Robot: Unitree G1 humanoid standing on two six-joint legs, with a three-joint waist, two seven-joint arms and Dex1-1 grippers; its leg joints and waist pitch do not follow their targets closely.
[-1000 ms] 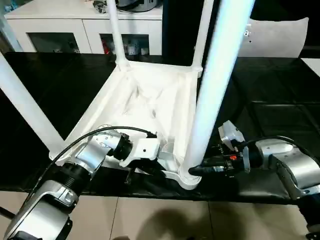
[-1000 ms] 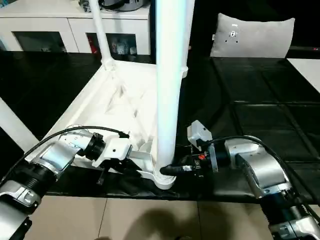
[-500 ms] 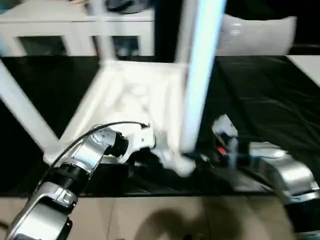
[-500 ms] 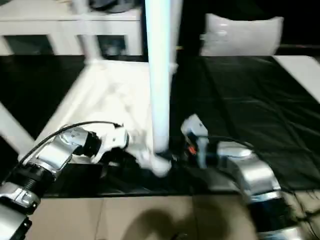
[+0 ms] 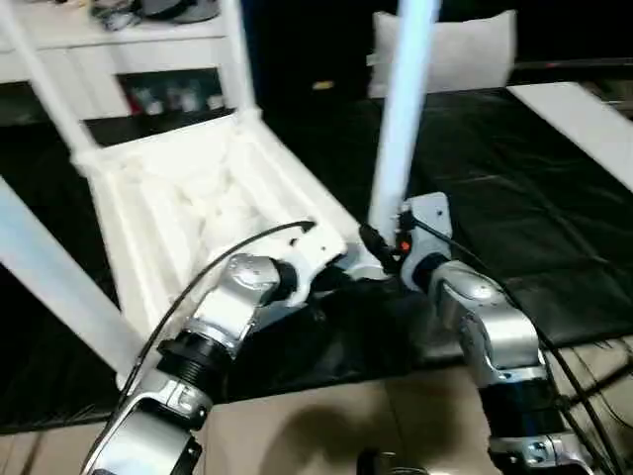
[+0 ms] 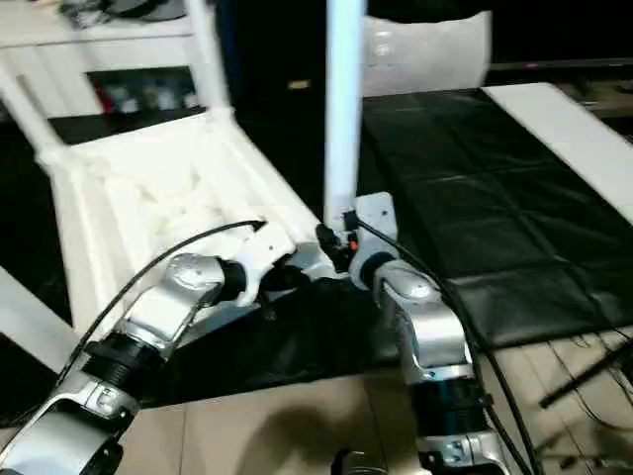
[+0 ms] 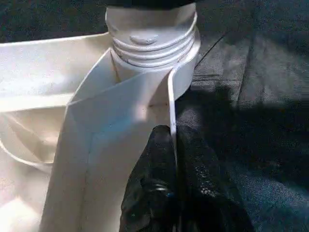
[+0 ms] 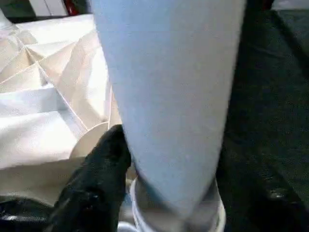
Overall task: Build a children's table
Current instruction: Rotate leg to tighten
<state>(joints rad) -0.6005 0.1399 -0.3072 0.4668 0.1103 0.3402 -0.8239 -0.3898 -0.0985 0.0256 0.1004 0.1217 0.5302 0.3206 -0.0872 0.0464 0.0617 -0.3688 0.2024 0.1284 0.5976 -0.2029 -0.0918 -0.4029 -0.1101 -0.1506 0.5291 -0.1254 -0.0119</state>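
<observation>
Four legs stand up from your upturned children's table (image 5: 198,198) on the black work surface (image 5: 514,198). Your left gripper (image 7: 171,193) is pinched tight on its thin rim at the near corner; your right gripper (image 8: 159,183) brackets the leg (image 5: 401,119) at about one o'clock, grip unclear.

white leg (image 8: 169,96), black fingertip (image 8: 104,164) touching it

Black-covered work surface (image 5: 554,198), upturned children's table (image 5: 188,188) lying on it

White children's table (image 5: 188,198) lies upside down, legs (image 5: 401,119) pointing upward.
</observation>
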